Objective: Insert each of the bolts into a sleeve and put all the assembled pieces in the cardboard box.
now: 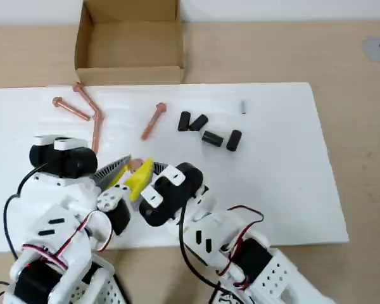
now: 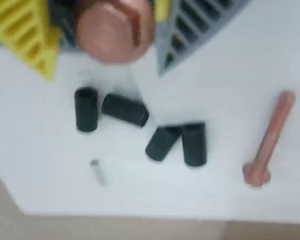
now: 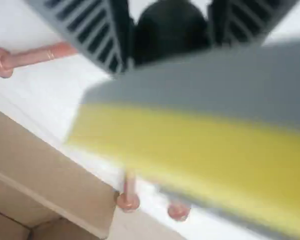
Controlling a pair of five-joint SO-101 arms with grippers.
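White sheeting (image 1: 291,190) in front of the cardboard box (image 1: 128,76) holds loose sleeves (image 1: 212,138). Our left gripper (image 2: 106,60) clamps a bolt (image 2: 112,30), our right gripper (image 3: 170,47) a sleeve (image 3: 170,27); short of the box, we should align axes before pushing.

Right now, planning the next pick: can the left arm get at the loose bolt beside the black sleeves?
Probably not yet: the way to that loose bolt looks free, but the left gripper is full, shut on a held bolt.
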